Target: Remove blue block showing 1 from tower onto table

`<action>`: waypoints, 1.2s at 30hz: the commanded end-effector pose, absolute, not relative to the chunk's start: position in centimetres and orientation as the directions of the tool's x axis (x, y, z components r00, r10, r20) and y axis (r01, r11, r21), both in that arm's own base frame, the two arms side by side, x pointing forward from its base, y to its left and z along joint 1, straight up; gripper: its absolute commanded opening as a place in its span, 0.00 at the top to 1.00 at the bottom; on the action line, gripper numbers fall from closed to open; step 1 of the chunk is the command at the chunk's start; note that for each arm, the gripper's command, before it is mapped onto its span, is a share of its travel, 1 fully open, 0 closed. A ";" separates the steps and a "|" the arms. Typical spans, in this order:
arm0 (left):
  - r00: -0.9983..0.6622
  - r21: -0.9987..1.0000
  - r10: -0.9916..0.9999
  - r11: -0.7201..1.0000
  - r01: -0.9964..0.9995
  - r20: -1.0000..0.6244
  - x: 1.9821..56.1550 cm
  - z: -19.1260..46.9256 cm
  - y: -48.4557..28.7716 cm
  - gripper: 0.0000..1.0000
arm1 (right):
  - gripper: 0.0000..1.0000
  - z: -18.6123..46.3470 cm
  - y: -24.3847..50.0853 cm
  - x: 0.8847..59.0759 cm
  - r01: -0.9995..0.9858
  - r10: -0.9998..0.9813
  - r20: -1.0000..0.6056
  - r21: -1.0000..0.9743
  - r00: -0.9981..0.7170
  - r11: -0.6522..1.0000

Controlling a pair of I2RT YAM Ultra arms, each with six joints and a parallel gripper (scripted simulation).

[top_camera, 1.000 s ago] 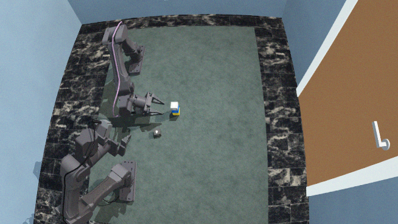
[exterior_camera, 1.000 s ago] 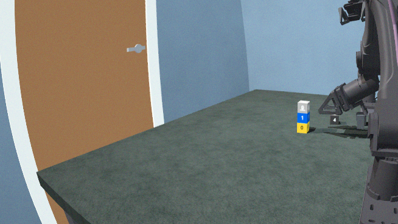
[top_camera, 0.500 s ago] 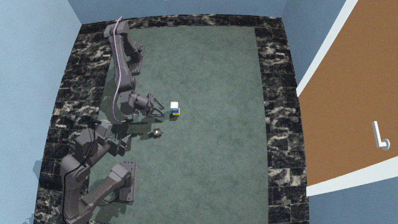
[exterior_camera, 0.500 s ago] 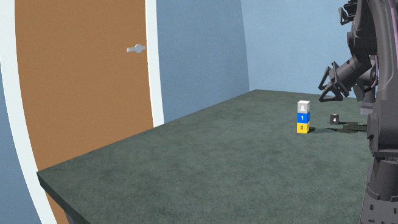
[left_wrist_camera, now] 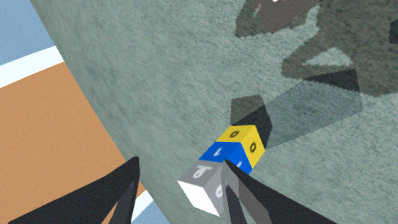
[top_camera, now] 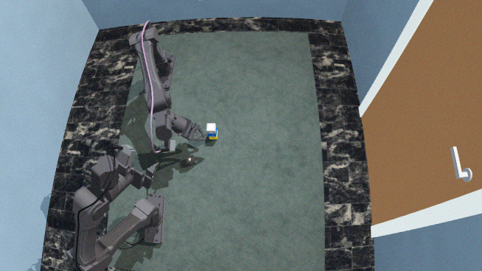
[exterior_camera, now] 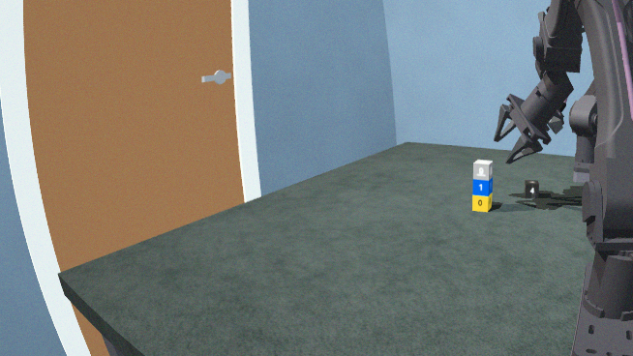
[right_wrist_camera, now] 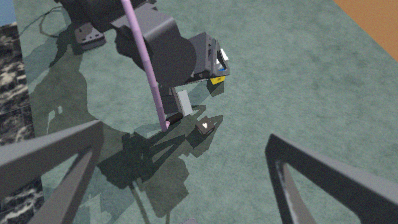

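The tower [top_camera: 211, 131] stands on the green table: a yellow block marked 0 [exterior_camera: 481, 202] at the bottom, the blue block marked 1 [exterior_camera: 482, 187] in the middle, and a grey block [exterior_camera: 482, 169] on top. My left gripper [exterior_camera: 515, 133] hovers above and beside the tower's top, its fingers partly apart with nothing between them. In the left wrist view the grey block [left_wrist_camera: 205, 186] lies just beside the right-hand finger, with the blue block [left_wrist_camera: 227, 156] behind it. My right gripper [right_wrist_camera: 188, 136] is wide open and empty, well back from the tower.
A small dark block marked 4 [exterior_camera: 531, 189] lies on the table near the tower, under the left arm's shadow; it also shows in the right wrist view [right_wrist_camera: 207, 125]. A brown door with a handle [exterior_camera: 216, 77] stands beyond the table edge.
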State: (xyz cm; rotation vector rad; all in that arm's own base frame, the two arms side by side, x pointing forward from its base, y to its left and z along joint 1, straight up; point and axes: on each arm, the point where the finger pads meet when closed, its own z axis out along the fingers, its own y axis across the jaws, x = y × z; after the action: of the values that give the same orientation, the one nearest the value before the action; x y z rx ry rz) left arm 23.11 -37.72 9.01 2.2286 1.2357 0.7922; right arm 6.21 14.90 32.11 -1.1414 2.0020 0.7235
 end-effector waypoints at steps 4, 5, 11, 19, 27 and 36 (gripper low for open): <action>0.235 0.604 0.970 -0.227 0.764 0.067 23.4 9.5 -37.9 0.45 | 0.00 31.7 14.8 5.9 -0.890 -0.495 -0.796 0.117 -0.349 0.440; 0.194 0.593 0.980 -0.177 0.785 0.036 23.6 9.6 -37.9 0.45 | 0.00 31.7 14.8 5.9 -0.890 -0.495 -0.796 0.117 -0.349 0.440; 0.002 0.527 0.996 0.044 0.849 -0.086 24.1 9.7 -37.7 0.45 | 0.00 31.7 14.8 5.9 -0.890 -0.495 -0.796 0.117 -0.349 0.440; -0.212 0.431 0.961 0.270 0.861 -0.178 24.5 9.9 -37.3 0.45 | 0.00 31.7 14.8 5.9 -0.890 -0.495 -0.796 0.117 -0.349 0.440; -0.526 0.266 0.814 0.578 0.771 -0.246 24.9 10.3 -36.6 0.45 | 0.00 31.7 14.8 5.9 -0.890 -0.495 -0.796 0.117 -0.349 0.440; -0.741 0.138 0.627 0.778 0.613 -0.241 25.1 10.8 -36.0 0.45 | 0.00 31.7 14.8 5.9 -0.890 -0.495 -0.796 0.117 -0.349 0.440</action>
State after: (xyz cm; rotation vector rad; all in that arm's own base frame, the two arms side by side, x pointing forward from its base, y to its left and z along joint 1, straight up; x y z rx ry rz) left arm 25.20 -35.87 9.77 1.1206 2.5908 0.1247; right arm 6.21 14.90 32.11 -1.1414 2.0020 0.7235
